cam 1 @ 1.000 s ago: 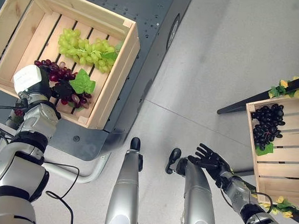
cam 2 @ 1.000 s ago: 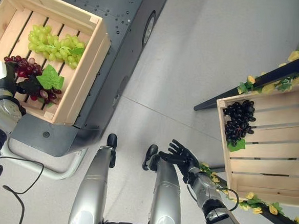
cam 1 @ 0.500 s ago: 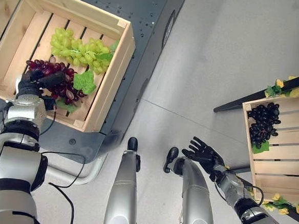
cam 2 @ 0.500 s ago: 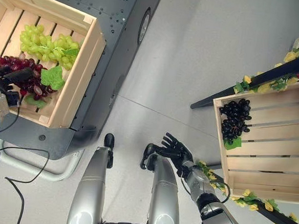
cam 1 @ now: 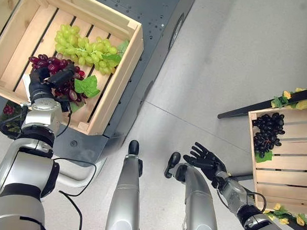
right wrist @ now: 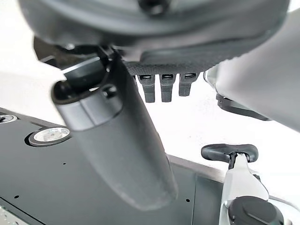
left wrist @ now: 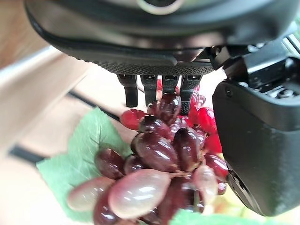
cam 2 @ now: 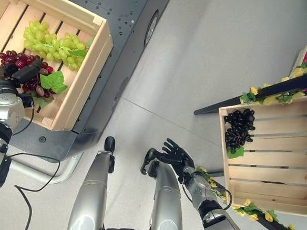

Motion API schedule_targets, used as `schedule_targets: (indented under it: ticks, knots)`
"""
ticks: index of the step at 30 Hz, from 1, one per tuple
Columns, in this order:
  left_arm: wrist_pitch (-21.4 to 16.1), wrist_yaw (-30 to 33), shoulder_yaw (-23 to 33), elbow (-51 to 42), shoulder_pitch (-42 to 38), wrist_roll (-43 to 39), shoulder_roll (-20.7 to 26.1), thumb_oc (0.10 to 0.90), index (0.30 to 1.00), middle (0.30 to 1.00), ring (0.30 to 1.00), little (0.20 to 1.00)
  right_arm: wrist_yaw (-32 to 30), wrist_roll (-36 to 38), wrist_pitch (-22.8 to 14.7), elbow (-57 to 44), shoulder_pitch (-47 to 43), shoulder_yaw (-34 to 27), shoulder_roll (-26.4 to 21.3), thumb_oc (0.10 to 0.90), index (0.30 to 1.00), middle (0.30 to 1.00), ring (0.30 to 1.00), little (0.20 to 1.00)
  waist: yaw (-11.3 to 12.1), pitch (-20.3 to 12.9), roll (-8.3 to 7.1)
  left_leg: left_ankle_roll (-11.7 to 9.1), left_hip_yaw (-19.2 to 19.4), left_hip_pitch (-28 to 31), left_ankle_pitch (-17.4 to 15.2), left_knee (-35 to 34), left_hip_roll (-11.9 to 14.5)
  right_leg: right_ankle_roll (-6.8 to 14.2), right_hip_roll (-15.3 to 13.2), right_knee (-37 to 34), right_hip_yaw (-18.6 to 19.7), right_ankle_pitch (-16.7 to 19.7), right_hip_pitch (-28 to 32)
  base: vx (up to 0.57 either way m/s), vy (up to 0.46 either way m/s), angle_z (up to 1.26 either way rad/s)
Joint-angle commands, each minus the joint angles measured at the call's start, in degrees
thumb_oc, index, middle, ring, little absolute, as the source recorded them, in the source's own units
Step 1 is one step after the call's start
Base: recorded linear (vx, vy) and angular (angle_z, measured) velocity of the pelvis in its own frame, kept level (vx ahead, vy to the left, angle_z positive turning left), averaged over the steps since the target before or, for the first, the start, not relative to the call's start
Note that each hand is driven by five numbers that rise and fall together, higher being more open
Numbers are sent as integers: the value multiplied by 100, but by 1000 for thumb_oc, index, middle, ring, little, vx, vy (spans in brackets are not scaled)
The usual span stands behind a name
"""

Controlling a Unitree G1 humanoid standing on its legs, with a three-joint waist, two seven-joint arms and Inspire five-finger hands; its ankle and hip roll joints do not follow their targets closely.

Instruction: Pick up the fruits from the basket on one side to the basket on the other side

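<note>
A bunch of red grapes (cam 1: 50,64) with a green leaf (cam 1: 88,84) lies in the left wooden crate (cam 1: 120,73), next to a bunch of green grapes (cam 1: 84,46). My left hand (cam 1: 46,82) rests on the red bunch. Its fingers (left wrist: 154,89) reach straight over the red grapes (left wrist: 161,154), and the thumb (left wrist: 255,140) stands beside them. A bunch of black grapes (cam 1: 268,131) lies in the right wooden crate (cam 1: 286,179). My right hand (cam 1: 205,161) hangs low between the crates, fingers spread, holding nothing.
The left crate sits on a dark metal platform (cam 1: 155,10). The right crate rests on a dark stand (cam 1: 265,104) trimmed with yellow flowers and leaves (cam 1: 286,211). Grey floor (cam 1: 226,57) lies between the two crates.
My left hand has turned and slid forward over the red grapes, its fingers now lying across the bunch. The right hand has kept its spread pose. The view has shifted slightly.
</note>
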Motion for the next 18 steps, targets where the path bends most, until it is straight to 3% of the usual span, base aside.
schedule_targets:
  ticks: [1,6,10,14,18]
  knots:
    - [-82,-772,-516,-798,-44,1115,-86,800,900,900,900,900,48,220,-114,-296,195,44,-124,800,900,900,900,900,-43,-60,-26,575,561,421,-206,-319,-265,-102,97,-253,120,292,375,0,0,0]
    - [-47,-1055,-983,-1241,-98,1921,-24,800,900,900,900,900,62,215,-121,-228,204,16,-170,800,900,900,900,900,-23,-60,35,584,572,431,-211,-340,-278,-69,59,-286,115,339,364,5,5,1]
    - [409,-1445,-1429,-1606,-129,2810,46,800,900,900,900,900,67,218,-139,-209,241,-11,-205,800,900,900,900,900,-9,-60,114,592,585,426,-207,-369,-311,-29,15,-346,113,389,353,0,0,0]
    - [831,-1638,-1620,-1626,-113,2779,-55,800,900,900,900,900,122,253,-173,-103,183,-24,-208,800,900,900,900,900,-18,-60,147,597,592,391,-217,-350,-325,-16,-13,-334,113,395,318,0,0,0]
    - [1081,-1709,-1501,-1517,-16,2155,-280,800,900,900,900,900,97,259,-176,-150,146,30,-165,800,900,900,900,900,-40,-60,102,596,605,362,-215,-333,-307,-15,-2,-340,117,407,294,0,0,0]
